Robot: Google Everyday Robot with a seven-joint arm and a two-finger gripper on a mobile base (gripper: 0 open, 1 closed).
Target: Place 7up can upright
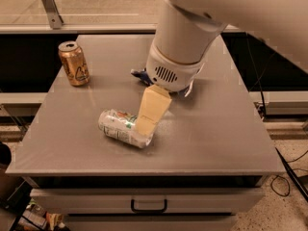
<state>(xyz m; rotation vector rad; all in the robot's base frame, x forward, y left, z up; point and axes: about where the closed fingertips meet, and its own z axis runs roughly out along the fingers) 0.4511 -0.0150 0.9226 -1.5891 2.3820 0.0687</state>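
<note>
Though the end effector [145,125] hangs low over the middle of the flat grey surface [216,143], its tan tip overlapping the right end of the 7up can [119,125], I cannot tell how far open it is or whether it touches. The can lies on its side, silvery-white with green markings, its writing unreadable. A gold can [73,64] with black markings stands upright near the back-left corner.

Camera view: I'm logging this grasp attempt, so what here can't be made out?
All in the camera view:
- The 7up can: right end hidden behind the gripper, which sits low at that end; contact cannot be told.
- The blue bag: mostly hidden behind the wrist.
- The arm: cut off by the top and right edges.
</note>
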